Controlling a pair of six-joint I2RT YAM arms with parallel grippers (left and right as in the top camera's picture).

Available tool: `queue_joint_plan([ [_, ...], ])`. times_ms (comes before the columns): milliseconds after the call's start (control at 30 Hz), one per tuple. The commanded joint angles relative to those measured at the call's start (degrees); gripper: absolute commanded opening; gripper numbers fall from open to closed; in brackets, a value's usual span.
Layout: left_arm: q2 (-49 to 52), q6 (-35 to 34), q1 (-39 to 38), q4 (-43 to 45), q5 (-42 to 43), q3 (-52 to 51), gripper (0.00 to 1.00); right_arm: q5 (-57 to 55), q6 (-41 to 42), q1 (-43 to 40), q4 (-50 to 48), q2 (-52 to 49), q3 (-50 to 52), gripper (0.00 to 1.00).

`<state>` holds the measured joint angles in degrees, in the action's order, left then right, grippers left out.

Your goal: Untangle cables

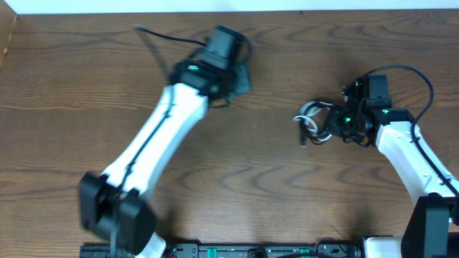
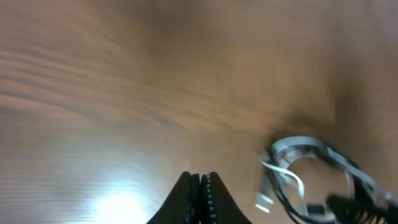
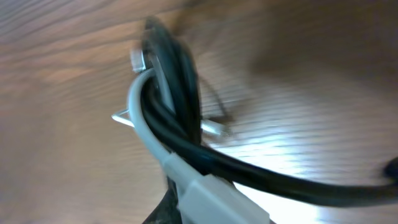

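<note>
The cables [image 1: 315,120] form a small bundle of black and white loops right of the table's middle. My right gripper [image 1: 336,126] is at the bundle's right side. In the right wrist view a white plug [image 3: 214,193] and a thick black cord [image 3: 180,118] cross right over the jaws, and my right gripper [image 3: 180,202] is shut on them. My left gripper [image 1: 241,77] is far to the left of the bundle, at the back middle. The left wrist view shows my left gripper [image 2: 200,178] shut with nothing between its fingers. The cables [image 2: 311,180] lie off to its right.
A thin black strand [image 1: 161,36] runs from the left wrist toward the back left; I cannot tell whether it is a loose cord or the arm's wire. The left arm [image 1: 154,140] slants across the left half. The table's back edge [image 1: 86,14] is close behind.
</note>
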<state>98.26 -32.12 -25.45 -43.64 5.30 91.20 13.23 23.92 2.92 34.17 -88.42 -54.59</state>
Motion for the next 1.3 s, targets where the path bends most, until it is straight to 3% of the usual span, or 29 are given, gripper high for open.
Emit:
queue_joint_plan([
  [0,-3.78,2.16,-0.04,-0.46,-3.02,-0.2,0.08,-6.69,2.23,0.15,1.03,0.66,0.02,0.01],
  [100,-5.86,2.12,0.66,-0.68,-2.97,-0.2,0.08,-4.59,0.79,0.17,0.81,0.66,0.02,0.01],
  [300,-6.16,5.07,0.66,-2.16,-1.27,-0.22,0.08,24.65,-21.62,0.79,-6.88,0.7,0.0,0.03],
  [400,-6.16,7.34,0.66,-2.56,-1.22,-0.22,0.08,34.27,-24.46,1.16,-9.27,0.68,-0.02,0.07],
  [433,-6.16,7.72,0.66,-2.69,-0.94,-0.22,0.07,35.08,-24.44,1.16,-9.57,0.68,-0.02,0.14],
  [467,-6.16,8.92,0.66,-2.75,0.37,-0.22,0.07,34.69,-24.41,1.16,-9.55,0.68,-0.02,0.27],
  [500,-6.16,9.92,0.66,-2.73,1.6,-0.22,0.08,33.46,-23.69,1.16,-9.42,0.68,-0.02,0.49],
  [567,-6.14,11.93,0.63,-2.84,4.26,-0.22,0.08,27.54,-20.5,1.16,-7.8,0.68,-0.02,0.75],
  [667,-5.84,12.41,0.63,-3.37,5.03,-0.22,0.08,19.23,-15.93,1.16,-4.92,0.68,-0.02,0.86],
  [800,-4.13,12.41,0.63,-3.41,6.25,-0.24,0.08,10.49,-8.63,1.14,-2.43,0.68,-0.02,0.85],
  [933,-0.42,15.39,0.55,-2.03,6.62,-0.24,0.09,8.74,-5.03,-0.13,-2.45,1.33,-0.09,0.82],
  [1100,6.16,28.46,0.37,2.8,19.08,-0.24,0.16,8.76,-4.02,-3.78,-2.32,4.85,-0.17,0.83],
  [1267,12.33,34.49,-0.59,5.33,21.11,-0.24,0.17,8.76,-5.16,-5.9,-0.44,8.66,-0.17,0.86],
])
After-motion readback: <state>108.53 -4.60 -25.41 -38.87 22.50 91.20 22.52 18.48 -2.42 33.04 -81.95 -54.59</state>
